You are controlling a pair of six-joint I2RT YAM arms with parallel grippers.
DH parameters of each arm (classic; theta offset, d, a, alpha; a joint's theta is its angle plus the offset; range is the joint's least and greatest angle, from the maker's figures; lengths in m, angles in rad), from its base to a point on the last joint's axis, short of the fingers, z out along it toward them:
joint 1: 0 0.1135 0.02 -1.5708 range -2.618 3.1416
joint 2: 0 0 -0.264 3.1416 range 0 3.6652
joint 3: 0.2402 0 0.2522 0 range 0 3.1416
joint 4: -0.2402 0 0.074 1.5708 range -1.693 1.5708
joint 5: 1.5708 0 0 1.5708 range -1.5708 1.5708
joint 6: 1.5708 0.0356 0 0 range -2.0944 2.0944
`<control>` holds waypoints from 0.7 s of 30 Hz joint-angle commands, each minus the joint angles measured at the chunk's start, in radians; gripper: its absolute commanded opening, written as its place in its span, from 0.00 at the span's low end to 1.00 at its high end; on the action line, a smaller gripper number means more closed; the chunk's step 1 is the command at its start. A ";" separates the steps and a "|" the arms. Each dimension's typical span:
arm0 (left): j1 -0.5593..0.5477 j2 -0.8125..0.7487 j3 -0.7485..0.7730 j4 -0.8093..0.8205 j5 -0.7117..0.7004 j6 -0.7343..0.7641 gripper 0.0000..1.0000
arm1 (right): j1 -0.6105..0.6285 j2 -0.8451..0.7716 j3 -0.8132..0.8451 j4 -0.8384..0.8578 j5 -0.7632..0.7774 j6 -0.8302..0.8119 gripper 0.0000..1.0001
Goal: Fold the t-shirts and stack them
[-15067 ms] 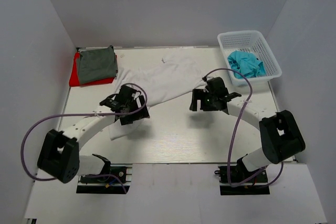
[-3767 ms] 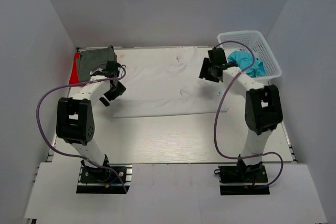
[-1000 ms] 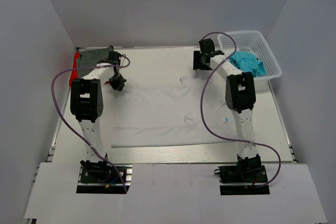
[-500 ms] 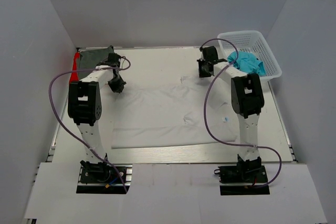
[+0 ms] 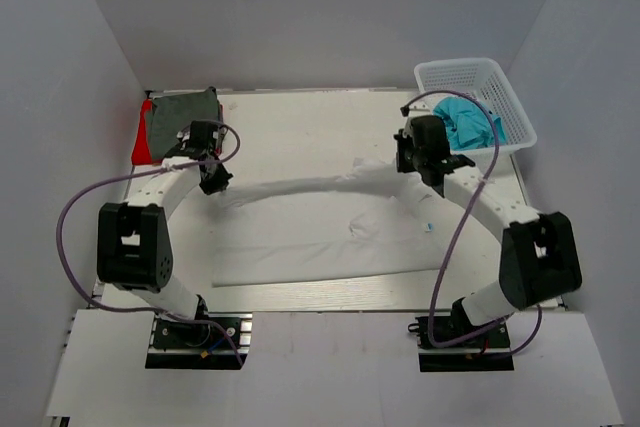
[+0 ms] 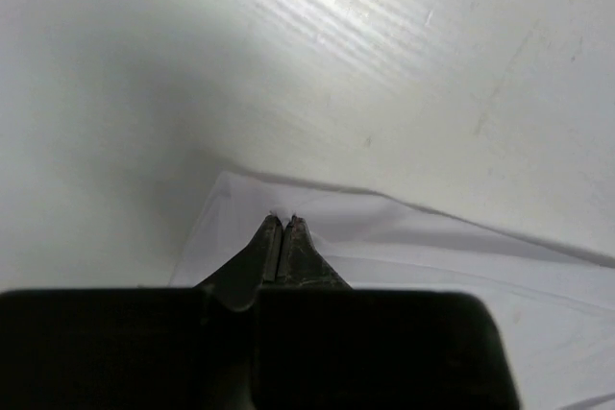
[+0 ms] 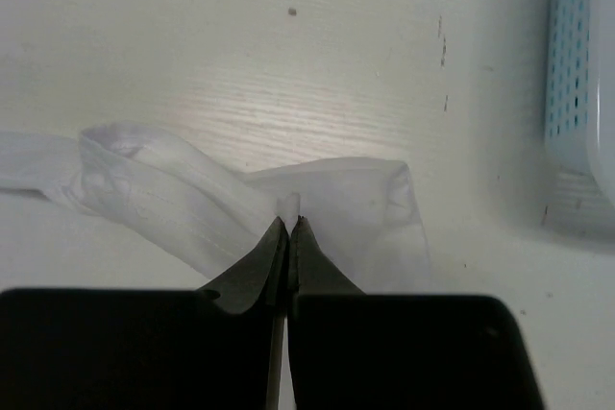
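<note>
The white t-shirt (image 5: 320, 237) lies spread across the middle of the table, and its far edge is lifted into a ridge between my two grippers. My left gripper (image 5: 218, 187) is shut on the left end of that edge, a sliver of white cloth (image 6: 432, 256) pinched at its tips (image 6: 282, 220). At the right end my right gripper (image 5: 405, 165) is shut on a small tuft of the shirt (image 7: 173, 199) between its tips (image 7: 289, 220). A folded grey-green t-shirt (image 5: 182, 117) lies on the red one (image 5: 142, 144) at the far left. The turquoise t-shirt (image 5: 470, 122) is crumpled in the basket.
The white lattice basket (image 5: 470, 67) stands at the far right corner, and its wall (image 7: 577, 74) shows at the right of the right wrist view. Grey walls enclose the table on three sides. Purple cables loop from both arms.
The right gripper has closed on the shirt's far right edge. Both grippers have drawn back from the far side toward the middle, lifting the shirt's far edge into a ridge.
</note>
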 commanded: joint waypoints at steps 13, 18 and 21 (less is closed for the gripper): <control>-0.012 -0.382 -0.353 0.051 0.042 -0.113 0.00 | 0.083 -0.482 -0.447 -0.103 -0.028 0.125 0.00; -0.012 -0.382 -0.414 -0.144 0.011 -0.229 0.53 | 0.113 -0.554 -0.571 -0.180 -0.095 0.238 0.35; -0.021 -0.467 -0.427 -0.309 -0.053 -0.347 0.87 | 0.135 -0.677 -0.619 -0.318 -0.181 0.355 0.45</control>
